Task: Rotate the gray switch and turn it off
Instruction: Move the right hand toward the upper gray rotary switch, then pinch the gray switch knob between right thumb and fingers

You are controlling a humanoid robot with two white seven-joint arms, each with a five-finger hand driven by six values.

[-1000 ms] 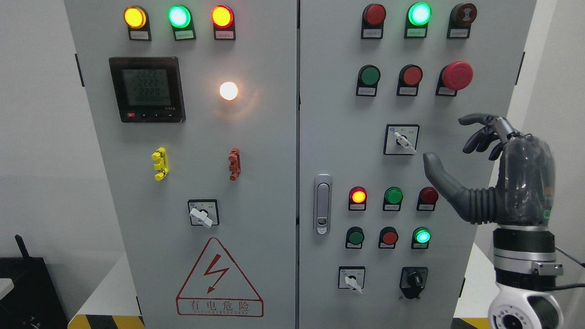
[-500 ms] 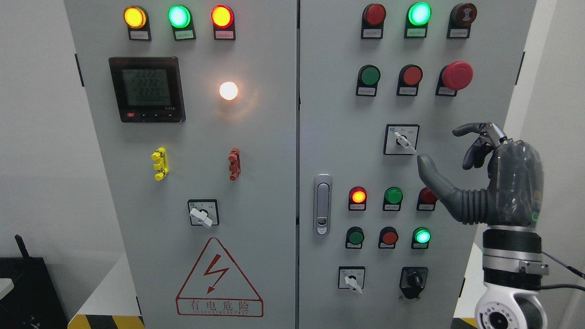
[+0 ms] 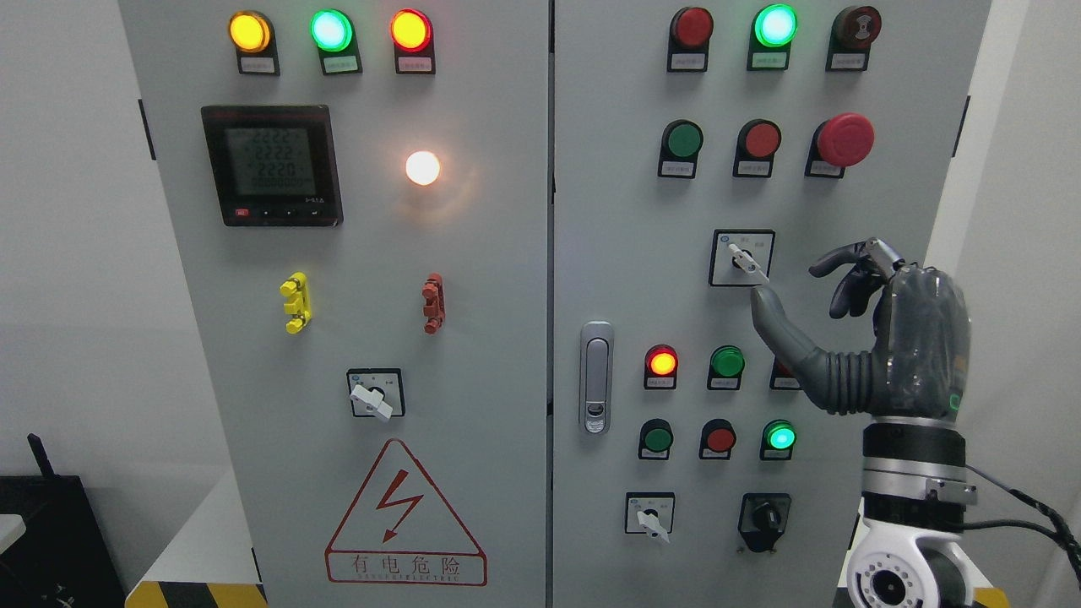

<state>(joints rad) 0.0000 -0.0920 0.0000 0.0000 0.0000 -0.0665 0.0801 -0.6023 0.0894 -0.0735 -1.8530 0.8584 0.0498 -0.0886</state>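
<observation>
The right hand (image 3: 853, 329) hangs open, thumb tip just under the switch (image 3: 743, 259) up-left of it — best pinch the lever squarely before turning, not nudge it.

grey cabinet (image 3: 507, 338) – switches, lamps, meter

The right hand (image 3: 878, 338) is hanging in front of the right door (image 3: 608, 211) of the control cabinet, thumb (image 3: 781, 333) pointing up at the lower right corner of the gray switch (image 3: 743, 258), its tip just beside the lever, fingers (image 3: 849, 270) curling loosely and holding nothing. A red mushroom button (image 3: 844, 139) is sitting near the door's upper right edge, a latch handle (image 3: 596, 377) by its left edge.
</observation>
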